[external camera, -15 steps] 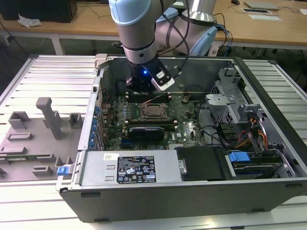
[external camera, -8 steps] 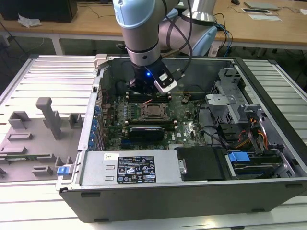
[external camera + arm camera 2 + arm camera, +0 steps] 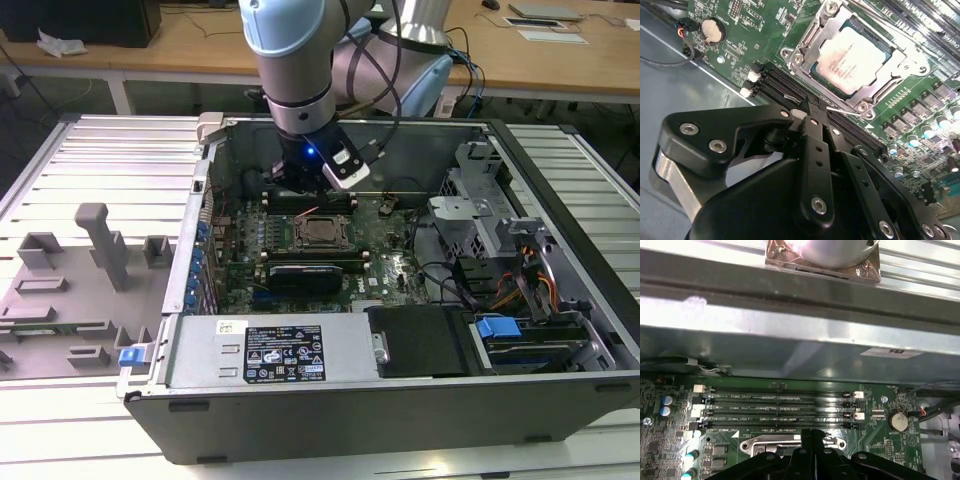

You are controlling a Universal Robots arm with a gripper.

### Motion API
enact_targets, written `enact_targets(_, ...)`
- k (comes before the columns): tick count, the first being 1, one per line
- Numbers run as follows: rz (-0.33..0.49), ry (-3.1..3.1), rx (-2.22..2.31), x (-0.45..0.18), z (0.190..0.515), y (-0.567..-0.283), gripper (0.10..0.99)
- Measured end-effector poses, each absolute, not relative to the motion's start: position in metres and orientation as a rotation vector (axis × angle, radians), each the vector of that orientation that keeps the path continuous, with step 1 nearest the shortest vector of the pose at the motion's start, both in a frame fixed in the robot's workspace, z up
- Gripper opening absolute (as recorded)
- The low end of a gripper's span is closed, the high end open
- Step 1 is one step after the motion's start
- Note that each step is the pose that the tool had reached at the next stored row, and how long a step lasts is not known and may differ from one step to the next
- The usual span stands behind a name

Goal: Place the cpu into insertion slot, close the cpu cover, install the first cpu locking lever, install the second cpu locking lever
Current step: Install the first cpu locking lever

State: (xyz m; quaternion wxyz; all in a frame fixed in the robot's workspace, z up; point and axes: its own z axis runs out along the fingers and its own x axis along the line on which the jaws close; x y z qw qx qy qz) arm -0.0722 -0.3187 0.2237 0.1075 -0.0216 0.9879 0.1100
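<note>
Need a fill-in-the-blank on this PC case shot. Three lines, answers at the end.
1. The small square silver-grey cpu sits in the silver-rimmed insertion slot on the ____ circuit board.
2. The thin silver metal cpu cover, a frame with a square window, is ____ (open/closed) over the cpu.
3. The black pincer, close to the slot, has its fingers ____ (open/shut).

Missing words: green; closed; shut.

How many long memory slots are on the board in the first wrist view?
4. The memory slots lie in parallel rows, one after another, between the case wall and the insertion slot; none looks hidden.
</note>
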Motion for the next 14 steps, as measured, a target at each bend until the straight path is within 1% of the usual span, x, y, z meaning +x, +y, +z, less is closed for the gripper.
enact_targets(8, 0.293, 2.899, -0.06, -0.0722, 0.2214, -0.3159, 0.106)
enact_targets(14, 0.291, 2.889, -0.056, -0.0724, 0.2208, -0.3156, 0.106)
